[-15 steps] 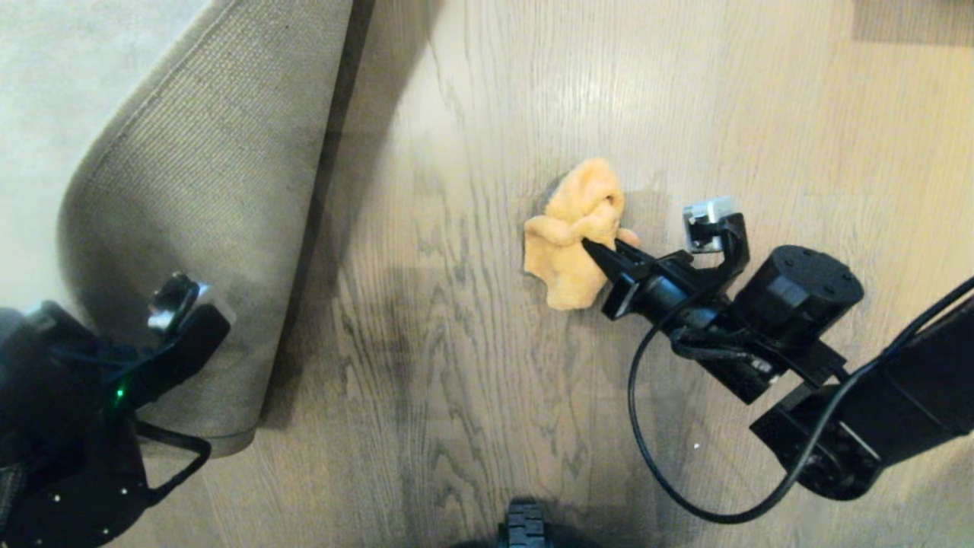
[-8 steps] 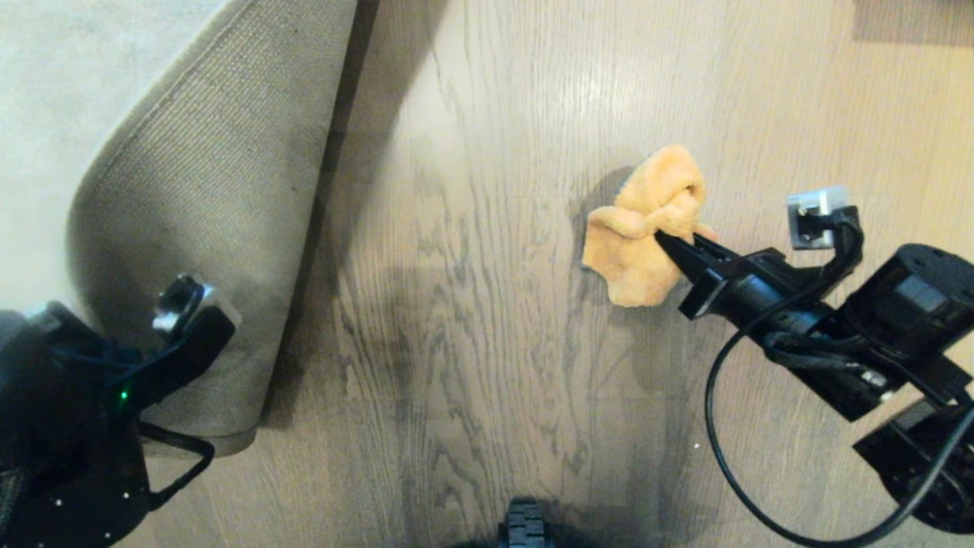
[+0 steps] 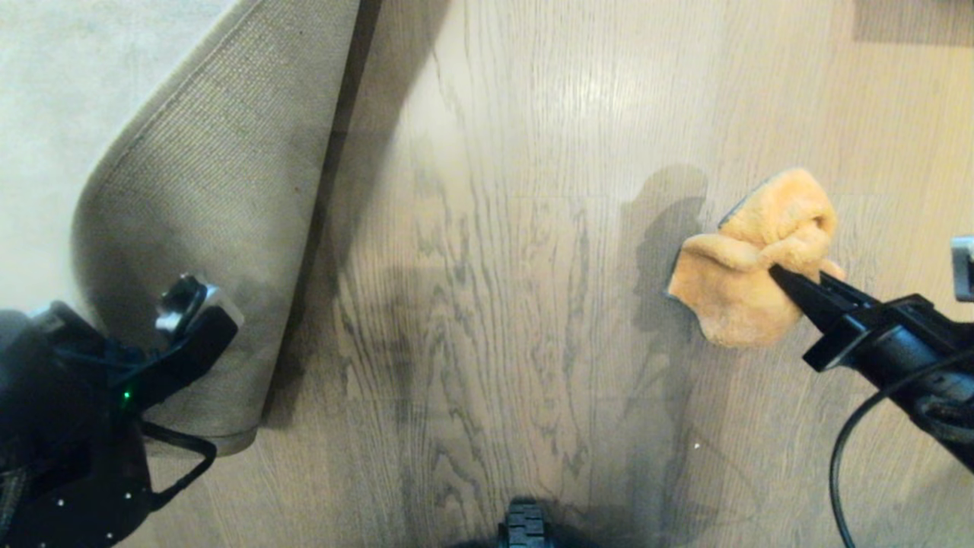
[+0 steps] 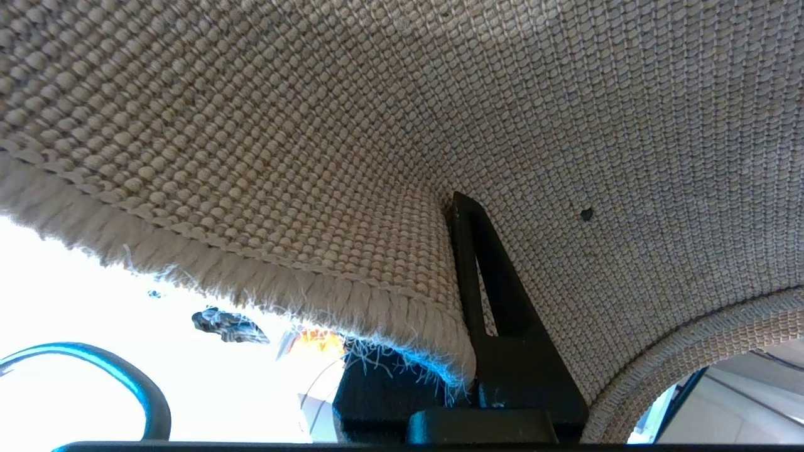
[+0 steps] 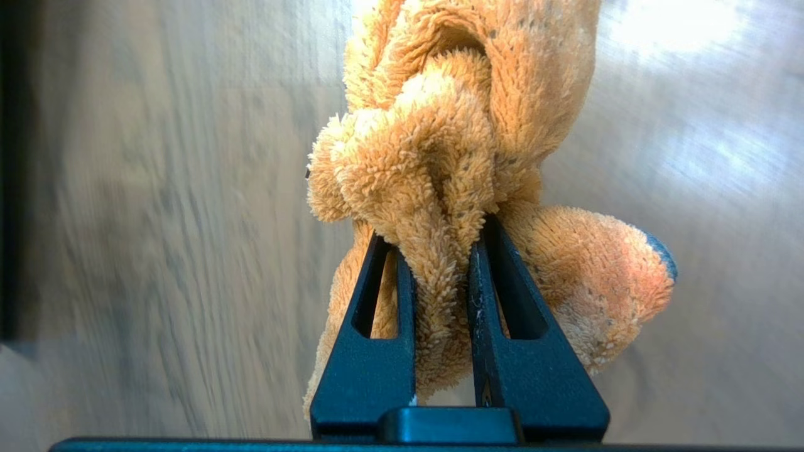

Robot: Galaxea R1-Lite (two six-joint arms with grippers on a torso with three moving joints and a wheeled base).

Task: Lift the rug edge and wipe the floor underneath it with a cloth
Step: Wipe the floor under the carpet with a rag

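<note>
Our right gripper pinches the cloth, bunched beyond its tips; our left gripper clamps the rug edge.

Left gripper low at the left, jaws clamped, right gripper at the right, jaws pinched.

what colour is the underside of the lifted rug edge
Beige-tan, in a coarse woven grid; the rug edge shows it best in the left wrist view.
</note>
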